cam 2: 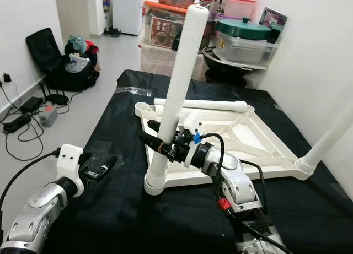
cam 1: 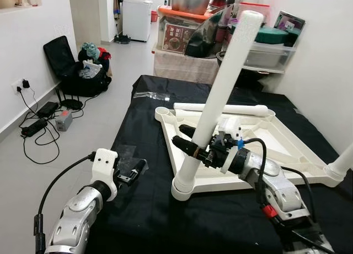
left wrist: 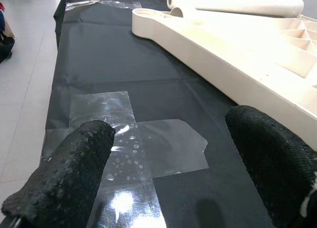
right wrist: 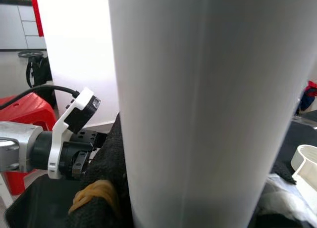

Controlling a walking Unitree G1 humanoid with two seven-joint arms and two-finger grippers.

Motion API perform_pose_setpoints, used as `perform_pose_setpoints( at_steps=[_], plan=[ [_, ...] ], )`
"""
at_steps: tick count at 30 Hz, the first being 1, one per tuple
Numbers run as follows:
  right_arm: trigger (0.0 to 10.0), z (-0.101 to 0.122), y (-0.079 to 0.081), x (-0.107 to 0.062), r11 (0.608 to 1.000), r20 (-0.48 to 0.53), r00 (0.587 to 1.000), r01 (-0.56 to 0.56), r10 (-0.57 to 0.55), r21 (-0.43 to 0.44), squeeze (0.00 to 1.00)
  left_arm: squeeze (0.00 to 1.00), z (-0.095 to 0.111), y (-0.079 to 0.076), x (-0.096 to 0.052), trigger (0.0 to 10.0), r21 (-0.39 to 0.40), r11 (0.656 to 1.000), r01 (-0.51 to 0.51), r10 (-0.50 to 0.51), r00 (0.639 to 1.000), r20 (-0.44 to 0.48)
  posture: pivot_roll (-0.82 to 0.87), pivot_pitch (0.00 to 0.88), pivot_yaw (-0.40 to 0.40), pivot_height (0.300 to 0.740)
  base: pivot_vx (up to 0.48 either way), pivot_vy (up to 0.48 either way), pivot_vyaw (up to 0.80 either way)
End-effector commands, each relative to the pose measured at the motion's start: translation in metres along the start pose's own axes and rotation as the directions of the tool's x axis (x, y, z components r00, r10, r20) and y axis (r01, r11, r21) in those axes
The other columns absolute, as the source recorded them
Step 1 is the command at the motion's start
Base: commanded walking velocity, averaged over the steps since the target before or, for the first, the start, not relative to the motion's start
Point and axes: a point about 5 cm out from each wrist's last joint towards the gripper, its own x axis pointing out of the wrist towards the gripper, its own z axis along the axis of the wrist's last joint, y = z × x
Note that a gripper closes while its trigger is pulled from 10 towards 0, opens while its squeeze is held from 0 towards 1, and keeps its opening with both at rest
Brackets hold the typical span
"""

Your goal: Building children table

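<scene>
The right gripper (cam 1: 190,146) is clamped round a smooth white leg (cam 1: 220,94), tilted in the near corner socket of the upside-down tabletop (cam 1: 287,149) on a black cloth (cam 1: 143,210). The left gripper (cam 1: 135,171) hovers spread wide over bare cloth beside the tabletop's edge, taped patches (left wrist: 148,149) shiny under its knobbly fingers (left wrist: 74,173). A second leg (cam 1: 220,108) lies along the far rim.

Far-right table leg (cam 1: 343,165) cut off by frame edge; right gripper (cam 1: 190,145) fingers partly hidden behind upright leg (cam 1: 220,94).
</scene>
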Motion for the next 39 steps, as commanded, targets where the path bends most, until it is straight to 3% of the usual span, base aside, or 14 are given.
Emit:
perform_pose_setpoints(
  at_steps=[1,10,28,35,39],
  plan=[
    [0.0,-0.048,0.008,-0.006,0.992,-0.204,0.979,0.014,0.012,0.128,0.00,0.00,-0.004,-0.004,-0.002,10.0,-0.013,1.000,0.006,-0.007,1.000,-0.009,0.11,0.000,-0.173,0.740,0.000,0.000,0.00],
    [0.0,-0.055,0.011,-0.014,0.990,-0.224,0.974,0.012,0.021,0.143,0.00,0.00,-0.005,-0.003,-0.002,10.0,-0.013,1.000,0.007,-0.007,1.000,-0.015,0.10,0.000,-0.162,0.740,0.000,0.000,0.00],
    [0.0,-0.060,0.015,-0.013,0.982,-0.185,0.983,0.045,-0.010,0.186,0.00,0.00,-0.006,-0.002,-0.005,10.0,-0.019,1.000,0.005,-0.005,1.000,-0.023,0.11,0.000,-0.163,0.740,0.000,0.000,0.00],
    [0.0,-0.069,0.014,-0.020,0.958,-0.194,0.965,0.214,-0.176,0.193,0.00,0.00,-0.007,-0.004,-0.003,10.0,-0.026,1.000,0.013,-0.014,1.000,-0.028,0.10,0.000,-0.149,0.740,0.000,0.000,0.00],
    [0.0,-0.078,0.014,-0.021,0.936,-0.264,0.926,0.318,-0.271,0.154,0.00,0.00,-0.007,-0.004,-0.002,10.0,-0.026,1.000,0.015,-0.015,1.000,-0.027,0.09,0.000,-0.146,0.740,0.000,0.000,0.00]
  ],
)
